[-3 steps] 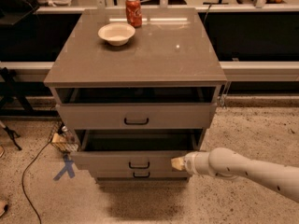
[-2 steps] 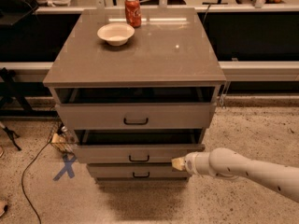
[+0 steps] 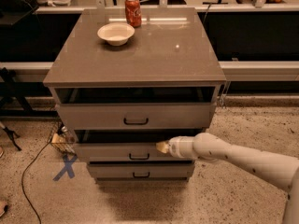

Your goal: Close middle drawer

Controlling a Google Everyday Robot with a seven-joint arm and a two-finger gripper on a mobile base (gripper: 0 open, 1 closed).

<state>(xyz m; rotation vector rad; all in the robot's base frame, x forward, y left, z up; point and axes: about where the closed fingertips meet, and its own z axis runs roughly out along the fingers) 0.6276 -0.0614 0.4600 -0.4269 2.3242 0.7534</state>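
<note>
Gripper [image 3: 163, 147]: jaws' state impossible to tell; tip against front of middle drawer [image 3: 112, 151], handle [image 3: 139, 157] just beside and lower. Drawer directly ahead of jaws, long axis crosswise, protruding slightly from cabinet [image 3: 168, 59]. Push judged straight ahead.

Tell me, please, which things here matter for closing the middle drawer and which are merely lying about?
Part of the job: middle drawer, not fully in; gripper, at its front, right of the handle.
Just lying about: white bowl and red can on the cabinet top; top drawer; bottom drawer; blue tape cross.
</note>
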